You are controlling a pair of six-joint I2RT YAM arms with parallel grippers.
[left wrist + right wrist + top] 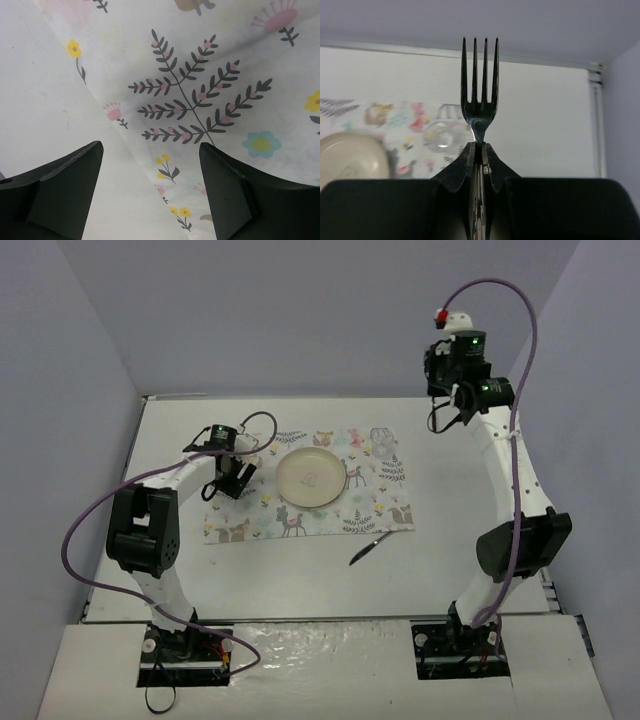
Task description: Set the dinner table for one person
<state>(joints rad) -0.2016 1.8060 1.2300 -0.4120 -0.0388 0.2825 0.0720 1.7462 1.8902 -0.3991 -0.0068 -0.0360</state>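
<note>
1. you are looking down on a large white bench (300,580) with pale walls around it, and both arm bases sit at its near edge
2. an animal-print placemat (385,502) lies flat near the middle of the bench, with a round cream plate (312,477) on it, roughly at its centre
3. a clear glass (380,436) stands on the placemat by its far right corner
4. a slim metal utensil (368,548) lies at a slant on the bare bench, just off the placemat's near right edge; it is too small to tell whether it is a knife or a spoon
5. your left end effector (150,160) hangs low over the placemat's left edge, its dark fingers (65,190) spread apart with nothing between them; printed leaves and flowers show underneath
6. your right end effector (479,150) is high over the far right of the bench, well apart from the placemat, and is clamped on the handle of a fork (480,85) whose four tines point up in the wrist view
</note>
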